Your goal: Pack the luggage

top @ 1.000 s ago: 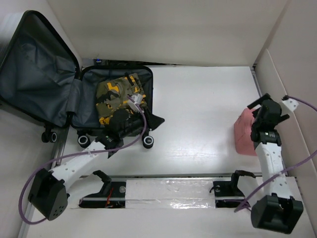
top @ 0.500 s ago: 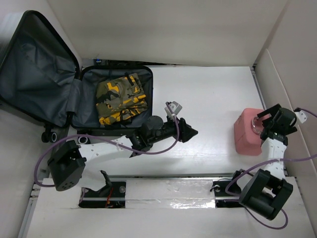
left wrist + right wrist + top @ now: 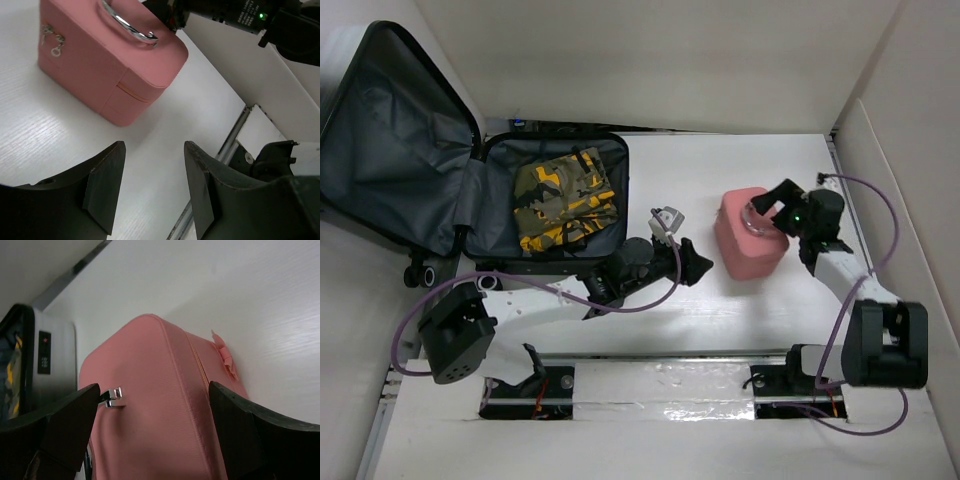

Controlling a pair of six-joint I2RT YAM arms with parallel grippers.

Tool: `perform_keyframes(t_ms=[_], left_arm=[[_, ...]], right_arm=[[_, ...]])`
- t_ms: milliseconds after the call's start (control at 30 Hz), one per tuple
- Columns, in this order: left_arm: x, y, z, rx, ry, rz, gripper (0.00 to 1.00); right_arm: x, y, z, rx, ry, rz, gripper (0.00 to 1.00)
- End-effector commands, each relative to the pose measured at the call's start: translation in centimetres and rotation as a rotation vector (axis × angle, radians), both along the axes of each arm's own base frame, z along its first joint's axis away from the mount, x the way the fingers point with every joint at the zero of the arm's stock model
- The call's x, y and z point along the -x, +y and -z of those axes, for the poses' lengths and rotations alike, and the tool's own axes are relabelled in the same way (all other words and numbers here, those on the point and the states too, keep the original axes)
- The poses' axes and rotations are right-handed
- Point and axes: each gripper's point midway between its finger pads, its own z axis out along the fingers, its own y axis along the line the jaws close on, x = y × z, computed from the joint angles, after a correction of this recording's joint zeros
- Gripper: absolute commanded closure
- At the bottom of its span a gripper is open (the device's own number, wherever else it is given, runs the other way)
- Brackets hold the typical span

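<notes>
Jaws of the left gripper (image 3: 154, 152) stood half-spread and empty, just left of the pink case (image 3: 750, 248). The right gripper (image 3: 154, 390) straddled the case top, jaws wide, grip unclear. The luggage (image 3: 623, 190) lay open well left of the case, holding the camouflage cloth (image 3: 560, 195). The case was not yet packed.

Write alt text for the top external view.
A pink case sits mid-table, the open right gripper at its top handle and the open left gripper pointing at it from the left. At far left, the open luggage holds a camouflage cloth.
</notes>
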Motion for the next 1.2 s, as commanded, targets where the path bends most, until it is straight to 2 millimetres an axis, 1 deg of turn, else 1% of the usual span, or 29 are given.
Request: perform_keyframes(t_ms=[0, 67, 100, 133, 200, 233, 267, 300, 333, 367, 400, 433, 467, 500, 533, 567, 600, 633, 700, 733, 767, 800, 833, 867, 900, 933, 967, 1000, 1167], left_arm=[[-1.5, 1.2, -2.7, 0.033, -0.053, -0.086, 0.52], [-1.9, 1.1, -3.2, 0.029, -0.067, -0.103, 0.53], [-2.5, 1.4, -3.1, 0.010, -0.072, -0.120, 0.53], [-2.9, 1.3, -4.0, 0.019, -0.083, -0.140, 0.53], [-4.0, 1.3, -4.1, 0.021, -0.072, -0.165, 0.53], [-5.0, 0.9, -4.3, 0.025, -0.060, -0.170, 0.53], [-5.1, 0.4, -4.3, 0.026, -0.049, -0.164, 0.53], [-5.9, 0.3, -4.0, 0.016, -0.034, -0.175, 0.53], [-6.3, -0.6, -5.3, 0.049, -0.025, -0.178, 0.53], [-7.2, -1.1, -4.2, 0.035, 0.001, -0.187, 0.53], [-7.9, -1.4, -4.2, 0.041, 0.014, -0.194, 0.52], [-8.4, -2.2, -5.4, 0.069, 0.016, -0.194, 0.51], [-9.2, -3.0, -4.2, 0.064, 0.060, -0.201, 0.51], [-9.7, -3.3, -3.6, 0.054, 0.084, -0.205, 0.51], [-10.3, -4.2, -4.8, 0.079, 0.083, -0.203, 0.51], [-10.9, -4.8, -3.3, 0.063, 0.116, -0.221, 0.50], [-11.1, -5.2, -2.6, 0.047, 0.134, -0.223, 0.49], [-11.7, -5.8, -2.3, 0.042, 0.144, -0.231, 0.49], [-12.2, -5.9, -1.6, 0.033, 0.171, -0.260, 0.49], [-12.4, -5.9, -1.4, 0.035, 0.175, -0.273, 0.49], [-12.8, -5.8, -0.9, 0.031, 0.178, -0.295, 0.48], [-13.0, -5.9, -0.7, 0.033, 0.184, -0.305, 0.48], [-13.2, -6.2, -1.0, 0.037, 0.184, -0.308, 0.48], [-13.5, -6.4, -0.1, 0.019, 0.193, -0.316, 0.48], [-13.7, -6.6, 0.2, 0.013, 0.200, -0.318, 0.48], [-13.9, -7.0, -0.2, 0.023, 0.198, -0.318, 0.48], [-14.2, -7.3, 0.6, 0.014, 0.206, -0.318, 0.48], [-14.3, -7.5, 0.8, 0.013, 0.208, -0.319, 0.48], [-15.1, -8.6, 2.0, 0.002, 0.221, -0.326, 0.48]], right_arm=[[-2.2, 6.1, -0.3, -0.087, 0.021, -0.165, 0.05], [-3.0, 7.9, -0.9, -0.046, -0.005, -0.216, 0.04], [-3.8, 7.9, -2.1, -0.031, -0.033, -0.220, 0.04], [-4.1, 7.8, -2.6, -0.003, -0.053, -0.230, 0.04], [-4.2, 7.5, -4.0, 0.023, -0.085, -0.226, 0.02], [-4.1, 6.8, -5.7, 0.056, -0.128, -0.196, 0.01], [-3.9, 6.8, -6.4, 0.074, -0.141, -0.186, 0.00], [-3.5, 6.3, -6.7, 0.094, -0.141, -0.169, 0.00], [-3.3, 5.6, -6.9, 0.133, -0.149, -0.141, 0.00], [-2.5, 5.1, -7.4, 0.148, -0.164, -0.123, 0.00], [-1.9, 4.7, -7.2, 0.161, -0.154, -0.104, 0.00], [-1.6, 3.3, -7.0, 0.177, -0.148, -0.046, 0.00], [-0.3, 2.9, -6.7, 0.181, -0.150, -0.029, 0.08], [0.3, 2.2, -6.7, 0.184, -0.163, -0.003, 0.16], [0.8, 1.3, -6.6, 0.183, -0.171, 0.036, 0.32], [1.4, 1.0, -6.4, 0.180, -0.178, 0.052, 0.65], [2.7, 0.6, -6.3, 0.176, -0.200, 0.068, 1.00], [3.3, 0.3, -6.8, 0.173, -0.225, 0.074, 1.00], [4.5, 0.2, -7.2, 0.180, -0.245, 0.072, 1.00], [5.4, -0.3, -8.2, 0.200, -0.271, 0.083, 1.00], [5.8, -0.4, -8.6, 0.206, -0.281, 0.087, 0.99], [6.3, -0.5, -8.9, 0.212, -0.287, 0.088, 0.89], [7.0, -0.4, -9.6, 0.214, -0.305, 0.086, 0.85], [7.3, -0.5, -9.8, 0.212, -0.314, 0.086, 0.83], [7.6, -0.4, -10.0, 0.211, -0.323, 0.077, 0.80], [7.8, 0.0, -10.2, 0.206, -0.334, 0.056, 0.78], [8.2, 0.2, -10.6, 0.202, -0.353, 0.046, 0.77], [8.3, 0.4, -10.7, 0.200, -0.359, 0.034, 0.76], [8.9, 1.5, -10.8, 0.200, -0.368, -0.010, 0.75]])
